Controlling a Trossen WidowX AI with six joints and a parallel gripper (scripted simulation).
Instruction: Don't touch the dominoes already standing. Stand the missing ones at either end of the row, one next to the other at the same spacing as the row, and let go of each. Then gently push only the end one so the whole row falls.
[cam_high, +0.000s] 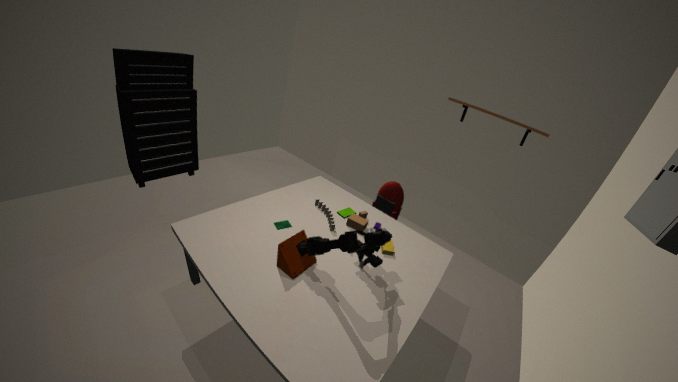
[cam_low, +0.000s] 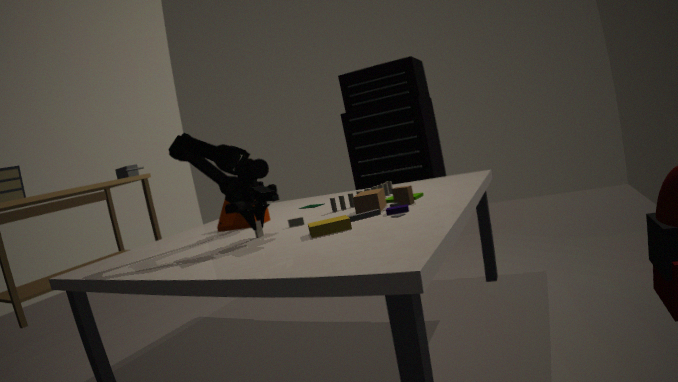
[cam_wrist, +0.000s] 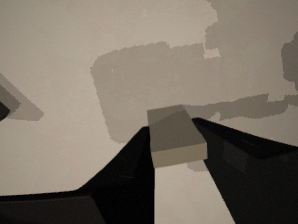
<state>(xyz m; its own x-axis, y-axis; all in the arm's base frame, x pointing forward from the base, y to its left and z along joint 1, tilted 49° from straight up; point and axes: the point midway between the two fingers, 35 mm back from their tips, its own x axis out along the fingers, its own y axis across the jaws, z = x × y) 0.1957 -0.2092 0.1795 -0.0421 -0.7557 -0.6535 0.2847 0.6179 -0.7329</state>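
The black parallel-jaw gripper (cam_wrist: 174, 145) is clamped on a small grey block-shaped domino (cam_wrist: 174, 137), one dark finger (cam_wrist: 136, 163) against each of its long sides. In the exterior view the domino (cam_low: 259, 231) stands upright under the gripper (cam_low: 257, 225), its foot on or just above the pale matte table (cam_low: 350, 260); which of the two cannot be told.

Taking the row of standing grey dominoes (cam_high: 325, 214) as landmark, the grasped piece is well apart from it, off past its near end on the side towards the table's front edge, beyond the flat yellow slab (cam_high: 388, 247).

The task looks to be at an early stage. This domino is gripped but not yet carried to the row, no added piece can be seen at either end, and the row stands untouched. Another loose grey domino (cam_low: 296, 221) lies flat between the gripper and the yellow slab (cam_low: 329, 226), likely next to be fetched. Placing, releasing and the final push all remain.

Everything is plain, hard-edged and without gloss: the dominoes are thin rectangular tiles, the tan box (cam_low: 370, 201) a squat cuboid, the orange wedge-shaped base (cam_high: 295, 254) sloped, the green tile (cam_high: 282, 225) flat.
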